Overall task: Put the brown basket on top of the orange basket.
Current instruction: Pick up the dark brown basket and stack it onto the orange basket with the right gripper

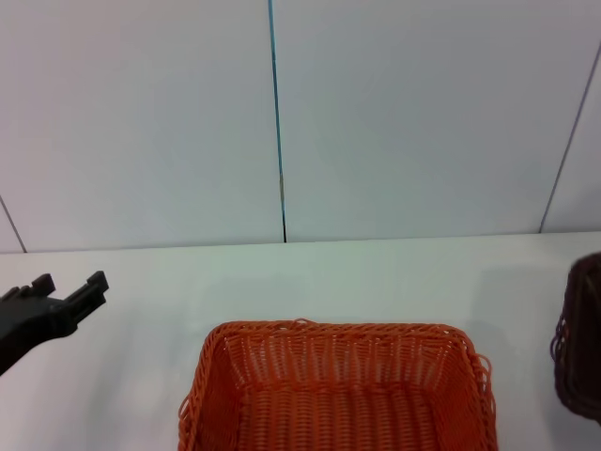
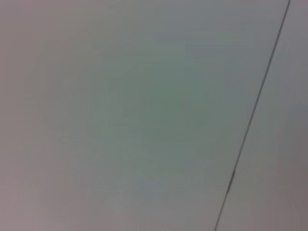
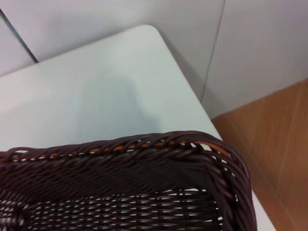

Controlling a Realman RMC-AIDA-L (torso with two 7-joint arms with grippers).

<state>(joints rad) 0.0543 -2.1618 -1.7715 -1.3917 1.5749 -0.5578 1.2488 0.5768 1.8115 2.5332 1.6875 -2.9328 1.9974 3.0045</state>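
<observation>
Standing at the near side of the tabletop (image 1: 329,272), I noted the orange basket (image 1: 336,395) at the near centre and the brown basket (image 1: 580,340) at about three o'clock from it, well apart and cut off by the head view's edge. The left end effector (image 1: 68,287) hung at about nine o'clock of the orange basket, clear of it, its two dark fingers parted with nothing between them. The right end effector was not visible in any view; I could not tell its state, nor whether it held anything.

My judgement was that the step in hand was lifting and carrying the brown basket by its rim. Done well, the grip should hold the braided rim squarely and keep the basket level for the carry, so that it seats evenly over the orange one.

The brown basket's rim was dark chocolate-brown braid, with open-weave sides and a tighter woven floor.
</observation>
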